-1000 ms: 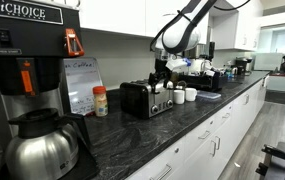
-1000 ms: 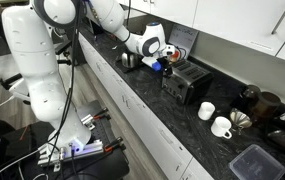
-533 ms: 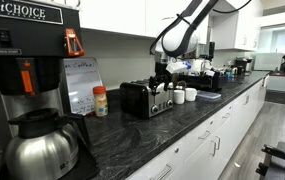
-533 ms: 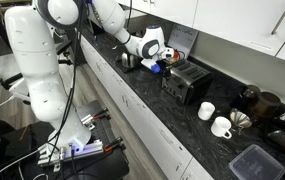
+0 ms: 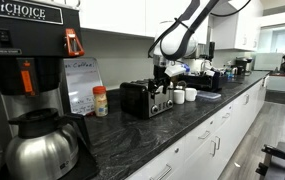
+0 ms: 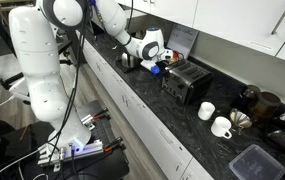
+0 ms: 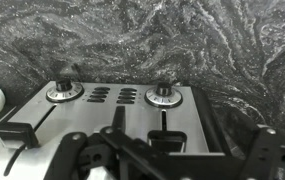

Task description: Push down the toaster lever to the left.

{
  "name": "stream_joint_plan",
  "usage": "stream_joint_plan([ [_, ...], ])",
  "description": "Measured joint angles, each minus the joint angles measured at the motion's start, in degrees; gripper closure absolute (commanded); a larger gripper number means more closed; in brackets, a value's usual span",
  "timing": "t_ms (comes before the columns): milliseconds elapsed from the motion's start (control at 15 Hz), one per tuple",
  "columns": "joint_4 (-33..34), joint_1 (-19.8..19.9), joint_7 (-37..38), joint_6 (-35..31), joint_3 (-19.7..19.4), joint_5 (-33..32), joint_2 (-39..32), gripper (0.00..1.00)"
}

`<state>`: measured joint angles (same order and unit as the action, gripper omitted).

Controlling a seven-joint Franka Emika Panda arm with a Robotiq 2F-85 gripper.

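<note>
Steel toaster (image 5: 137, 98), long axis across counter (image 5: 182, 125), lever end (image 7: 112, 110) facing gripper (image 5: 162, 74), opening unclear.

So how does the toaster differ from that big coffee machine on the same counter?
The coffee machine stands tall with a steel carafe under it; the toaster is a low box. In an exterior view the coffee machine is nearest the camera, the toaster further along. The gripper hangs at the toaster's lever end, on the side nearer the coffee machine. Both are dark and stand on the counter.
</note>
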<state>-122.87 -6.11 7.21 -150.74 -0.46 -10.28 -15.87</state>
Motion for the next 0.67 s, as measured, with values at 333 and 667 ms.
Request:
stream_joint_plan([
  [333,1.38,0.02,-0.6,-0.03,0.0,0.0,-0.63,0.0],
  [667,2.84,0.05,-1.05,-0.04,0.0,0.0,-1.93,0.42],
])
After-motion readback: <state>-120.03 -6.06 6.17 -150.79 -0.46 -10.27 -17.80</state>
